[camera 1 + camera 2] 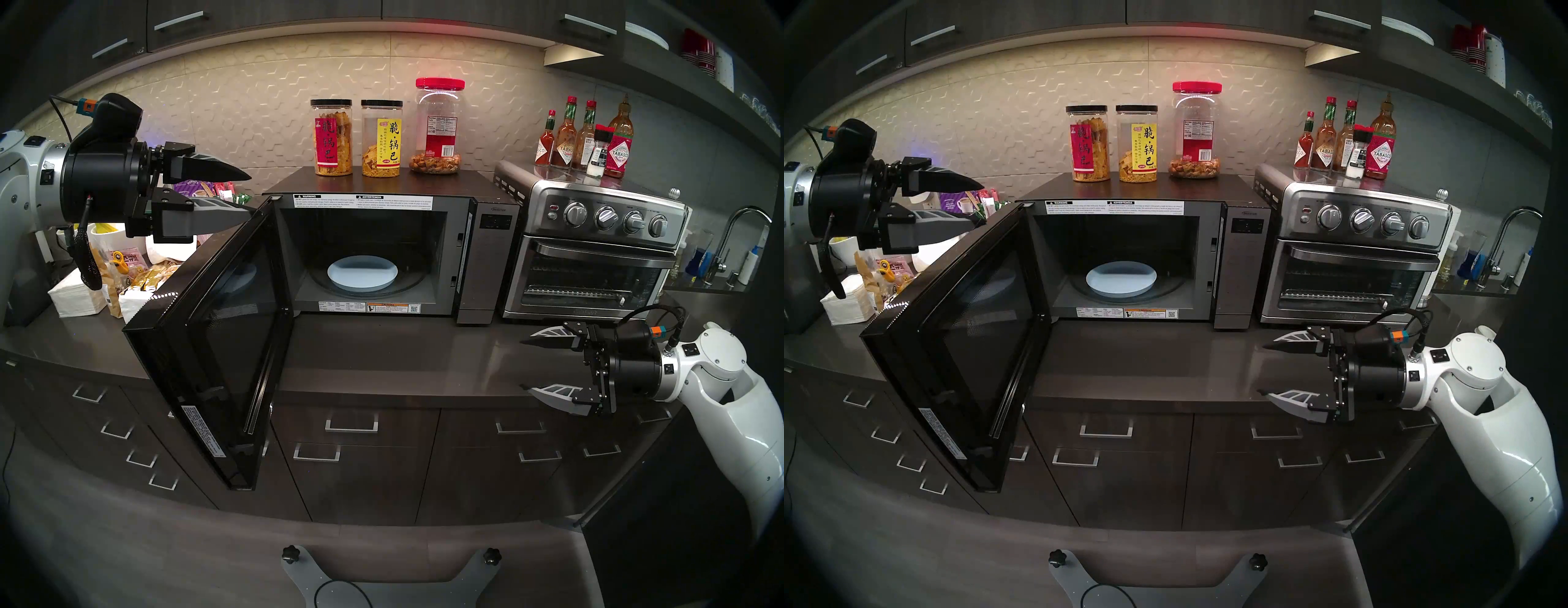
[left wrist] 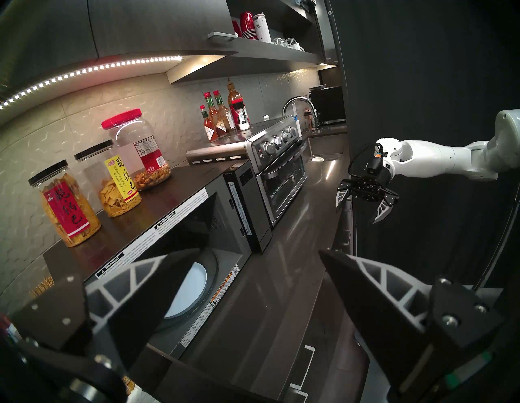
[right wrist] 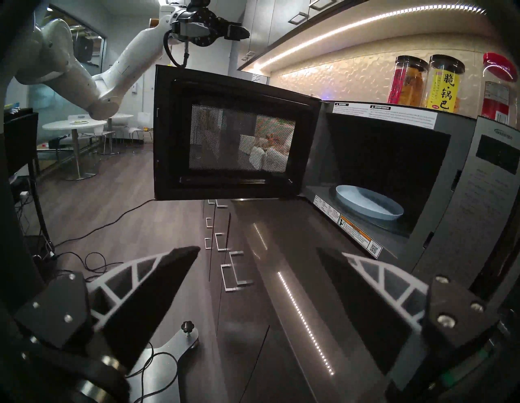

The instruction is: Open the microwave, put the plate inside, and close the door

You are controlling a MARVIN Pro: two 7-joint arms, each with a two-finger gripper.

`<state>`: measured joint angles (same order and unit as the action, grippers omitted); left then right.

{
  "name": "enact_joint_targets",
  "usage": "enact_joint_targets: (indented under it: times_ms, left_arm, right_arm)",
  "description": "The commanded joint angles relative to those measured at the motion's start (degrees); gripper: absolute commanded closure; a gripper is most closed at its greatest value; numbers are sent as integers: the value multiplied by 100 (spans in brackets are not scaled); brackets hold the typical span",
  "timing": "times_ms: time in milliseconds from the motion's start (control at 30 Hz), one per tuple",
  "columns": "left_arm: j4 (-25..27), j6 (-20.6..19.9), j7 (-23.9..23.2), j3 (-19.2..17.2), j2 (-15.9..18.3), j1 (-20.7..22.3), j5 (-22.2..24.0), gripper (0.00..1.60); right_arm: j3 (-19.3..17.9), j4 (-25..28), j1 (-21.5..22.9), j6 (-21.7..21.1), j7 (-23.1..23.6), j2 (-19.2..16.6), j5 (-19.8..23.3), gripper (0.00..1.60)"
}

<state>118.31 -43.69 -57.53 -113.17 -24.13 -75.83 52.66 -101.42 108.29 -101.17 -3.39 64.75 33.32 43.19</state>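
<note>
One plate (image 1: 362,274) inside microwave (image 1: 488,254), door (image 1: 212,339) wide open.

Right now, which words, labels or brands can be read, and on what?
"WARNING", "ADVERTENCIA": strip atop the microwave opening.
"TABASCO": sauce bottle.
"脆·锅巴": yellow-label jar.
"Nutrition Facts": red-lid jar, barely.
Fine print, sill stickers, oven dials: too small.
</note>
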Motion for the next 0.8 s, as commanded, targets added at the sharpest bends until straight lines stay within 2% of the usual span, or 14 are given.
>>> enact_joint_targets:
  times_ms: [0,600,767]
  left_arm:
    - [-7,16,-16,-45,16,41,7,0]
    - [-34,47,-69,-28,34,52,15,0]
    - [-87,33,8,60,25,192,118,0]
  right_arm:
    - [-61,39,81,6,-26,6,36,0]
    - [-70,39,91,-9,-8,34,15,0]
    - [-70,39,92,-10,-7,36,13,0]
